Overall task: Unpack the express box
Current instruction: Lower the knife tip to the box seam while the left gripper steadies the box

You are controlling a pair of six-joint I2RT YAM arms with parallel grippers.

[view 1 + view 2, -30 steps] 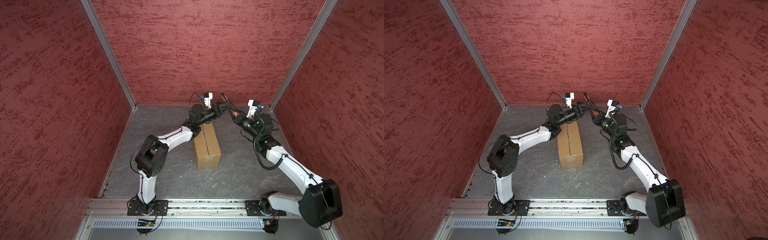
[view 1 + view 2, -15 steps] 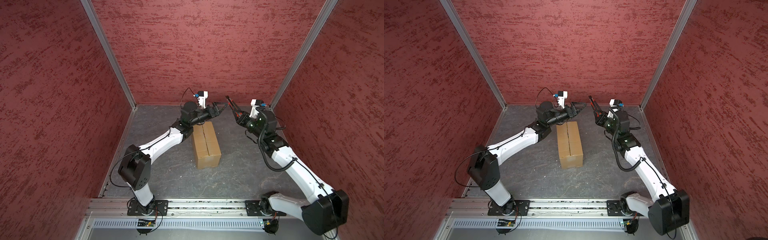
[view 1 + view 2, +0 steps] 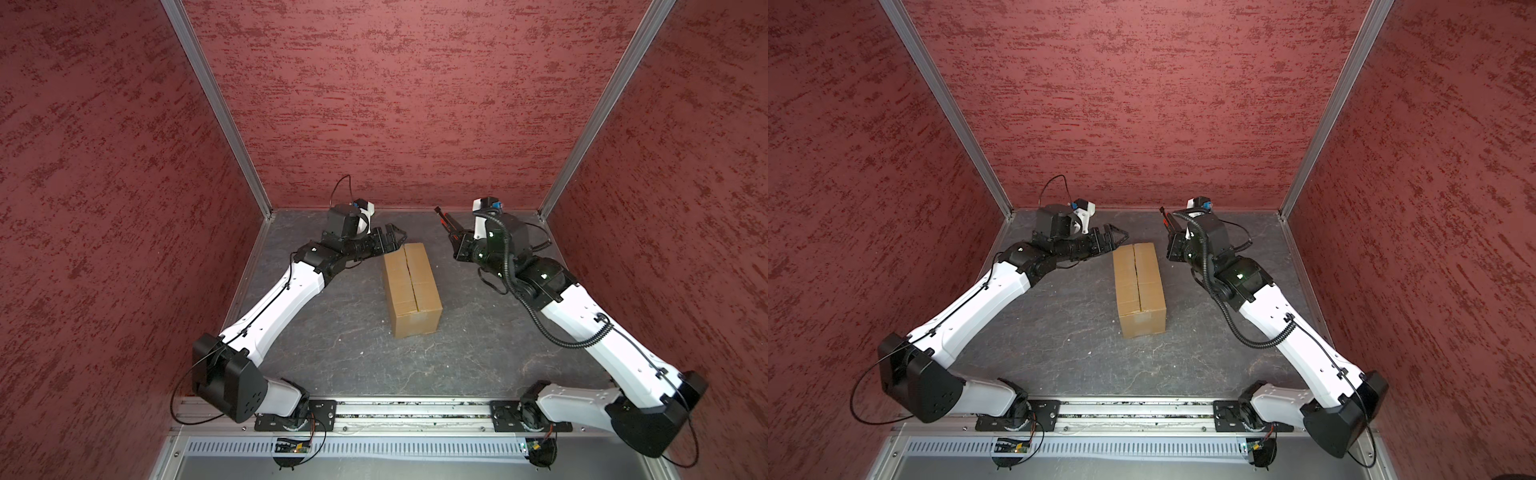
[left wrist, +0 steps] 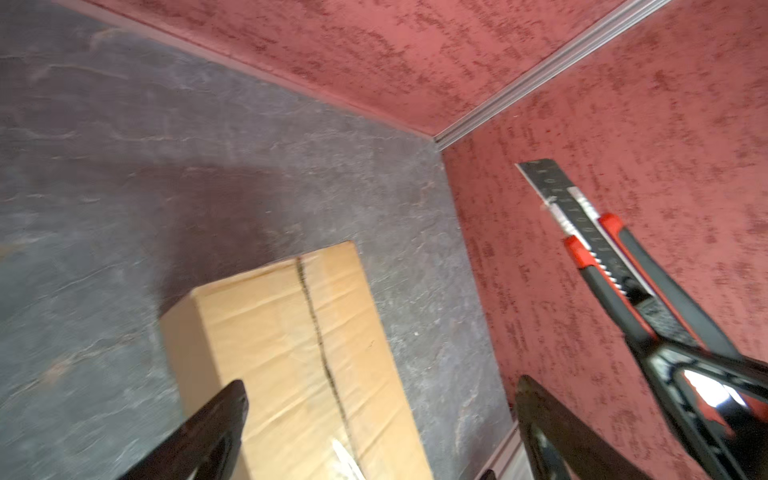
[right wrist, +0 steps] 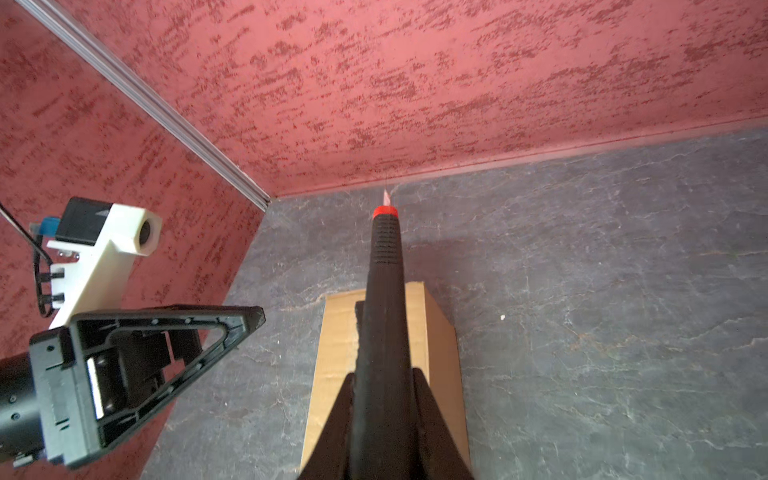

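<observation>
The express box (image 3: pixel 411 291) (image 3: pixel 1139 286) is a plain brown carton lying lengthwise mid-floor, flaps down, with a dark line along its centre seam (image 4: pixel 320 332). My left gripper (image 3: pixel 398 235) (image 3: pixel 1116 235) (image 4: pixel 382 390) hovers open and empty by the box's far left corner. My right gripper (image 3: pixel 456 233) (image 3: pixel 1177 237) (image 5: pixel 382 376) is shut on a black-and-red utility knife (image 3: pixel 445 217) (image 4: pixel 598 245) (image 5: pixel 383 291), held off the box's far right corner. The knife's blade is out and points at the back wall. The box (image 5: pixel 434 332) lies below the knife handle.
Red textured walls close in the back and both sides of the grey floor (image 3: pixel 345 340). An aluminium rail (image 3: pixel 415 409) carrying both arm bases runs along the front. In the right wrist view, the left gripper's finger (image 5: pixel 166 353) and its white wrist camera (image 5: pixel 108 249) show nearby.
The two grippers were together above the box's far end. The left gripper has opened and swung left; the right arm has moved a little toward the front with the knife.
</observation>
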